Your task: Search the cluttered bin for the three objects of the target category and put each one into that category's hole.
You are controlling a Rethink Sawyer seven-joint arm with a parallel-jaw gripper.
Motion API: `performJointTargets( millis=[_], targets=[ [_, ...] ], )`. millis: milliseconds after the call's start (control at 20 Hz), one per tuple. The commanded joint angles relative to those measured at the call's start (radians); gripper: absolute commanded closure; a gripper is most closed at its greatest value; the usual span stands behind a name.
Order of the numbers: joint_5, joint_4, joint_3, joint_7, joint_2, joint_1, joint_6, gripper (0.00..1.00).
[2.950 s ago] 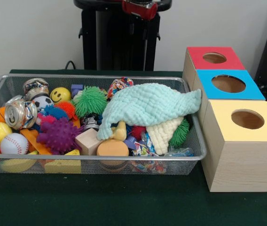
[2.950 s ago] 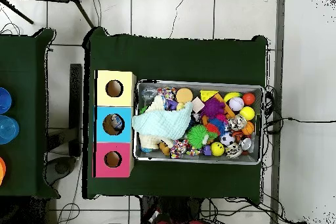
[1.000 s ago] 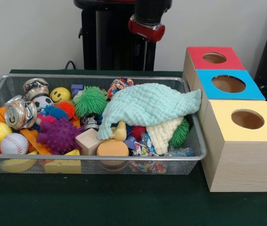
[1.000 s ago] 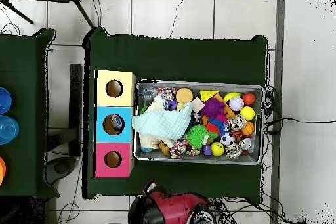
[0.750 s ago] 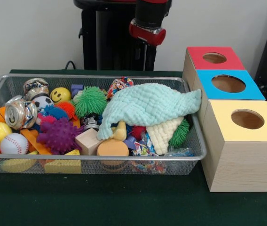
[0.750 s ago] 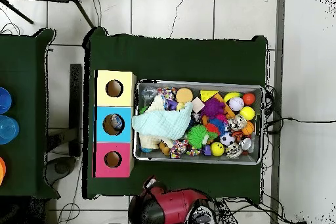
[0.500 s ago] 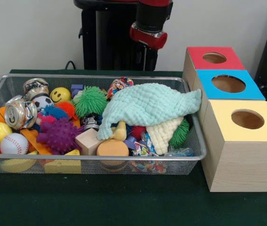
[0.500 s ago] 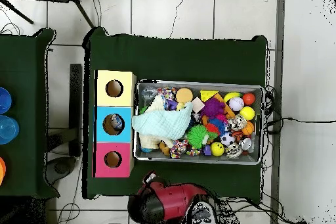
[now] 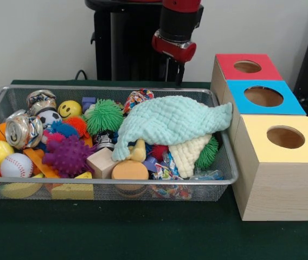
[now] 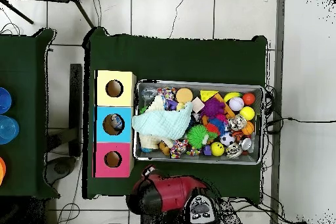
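A wire mesh bin (image 9: 110, 182) holds a heap of toys. A mint cloth (image 9: 170, 119) lies over its right half, on top of a cream knitted cloth (image 9: 190, 154). On the left are two crushed cans (image 9: 24, 130), a baseball (image 9: 15, 165), a smiley ball (image 9: 69, 108), a purple spiky ball (image 9: 67, 154) and a green tufted ball (image 9: 104, 115). My gripper (image 9: 174, 70) hangs behind the bin's far rim, above the table, touching nothing. In the overhead view the red arm (image 10: 167, 192) sits just outside the bin (image 10: 197, 83), near the cloth (image 10: 164, 123).
Three wooden boxes stand in a row right of the bin: a red-topped one (image 9: 246, 66), a blue-topped one (image 9: 263, 96) and a yellow-topped one (image 9: 284, 138), each with a round hole. A wooden block (image 9: 102, 161) and an orange disc (image 9: 129, 170) lie near the bin's front wall.
The arm has come down and forward from the top edge toward the bin's far rim. Nothing in the bin has moved.
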Motion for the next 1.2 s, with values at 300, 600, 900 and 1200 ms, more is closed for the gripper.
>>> performJointTargets(
  millis=[300, 600, 900, 1200],
  targets=[
    [0.113, -0.184, 0.067, 0.046, 0.035, 0.051, 0.116, 0.0],
    [0.145, -0.205, 0.057, 0.058, 0.048, 0.076, 0.122, 0.0],
    [0.173, -0.228, 0.05, 0.061, 0.057, 0.091, 0.142, 0.0],
    [0.196, -0.249, 0.046, 0.061, 0.068, 0.102, 0.151, 0.0]
  ],
)
